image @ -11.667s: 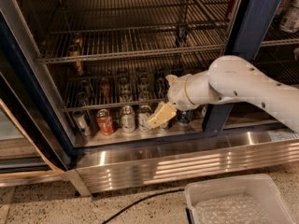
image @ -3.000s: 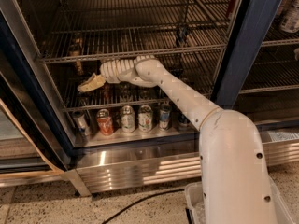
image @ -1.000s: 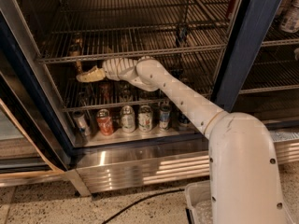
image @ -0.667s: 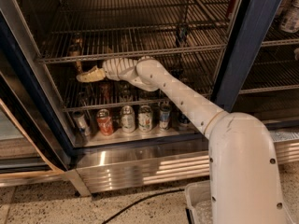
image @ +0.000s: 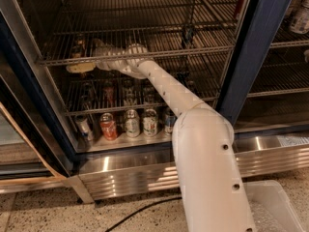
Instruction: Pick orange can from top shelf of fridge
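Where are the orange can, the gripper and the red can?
orange can [image: 77,47], camera view, middle of its side.
gripper [image: 77,68], camera view, its yellowish front end, just below the orange can in the picture.
red can [image: 108,126], camera view, middle of its side, bottom row.

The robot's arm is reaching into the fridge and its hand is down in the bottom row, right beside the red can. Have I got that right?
Not quite. The arm does reach into the fridge, but the camera view shows the gripper higher up, beneath the wire rack above the orange can, well above the red can.
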Available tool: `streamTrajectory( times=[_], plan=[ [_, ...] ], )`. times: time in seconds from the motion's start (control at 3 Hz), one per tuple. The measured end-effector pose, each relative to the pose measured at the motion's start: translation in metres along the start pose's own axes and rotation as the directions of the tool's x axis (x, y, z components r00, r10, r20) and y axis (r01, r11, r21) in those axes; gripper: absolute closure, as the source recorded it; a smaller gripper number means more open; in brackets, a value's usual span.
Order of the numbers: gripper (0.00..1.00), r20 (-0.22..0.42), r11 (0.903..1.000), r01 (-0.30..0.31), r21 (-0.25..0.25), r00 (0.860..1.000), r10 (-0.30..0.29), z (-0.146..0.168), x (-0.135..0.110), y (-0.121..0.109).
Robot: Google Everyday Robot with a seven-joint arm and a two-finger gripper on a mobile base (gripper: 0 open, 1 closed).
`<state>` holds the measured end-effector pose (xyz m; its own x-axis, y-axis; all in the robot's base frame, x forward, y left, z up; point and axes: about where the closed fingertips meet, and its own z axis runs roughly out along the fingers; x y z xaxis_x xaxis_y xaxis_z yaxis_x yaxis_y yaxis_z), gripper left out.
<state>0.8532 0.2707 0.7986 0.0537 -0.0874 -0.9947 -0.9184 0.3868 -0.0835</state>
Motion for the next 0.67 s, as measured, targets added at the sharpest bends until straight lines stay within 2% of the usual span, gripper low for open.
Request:
streamTrajectory(
  times=[0.33, 0.67],
  plan=[
    [0.00, 0.000, 1.0000, 0.000, 0.000, 1.000, 0.000, 0.0000, 0.0000, 0.0000],
    [0.00, -0.003, 0.9995, 0.014, -0.027, 1.000, -0.014, 0.0014, 0.0010, 0.0047]
  ],
)
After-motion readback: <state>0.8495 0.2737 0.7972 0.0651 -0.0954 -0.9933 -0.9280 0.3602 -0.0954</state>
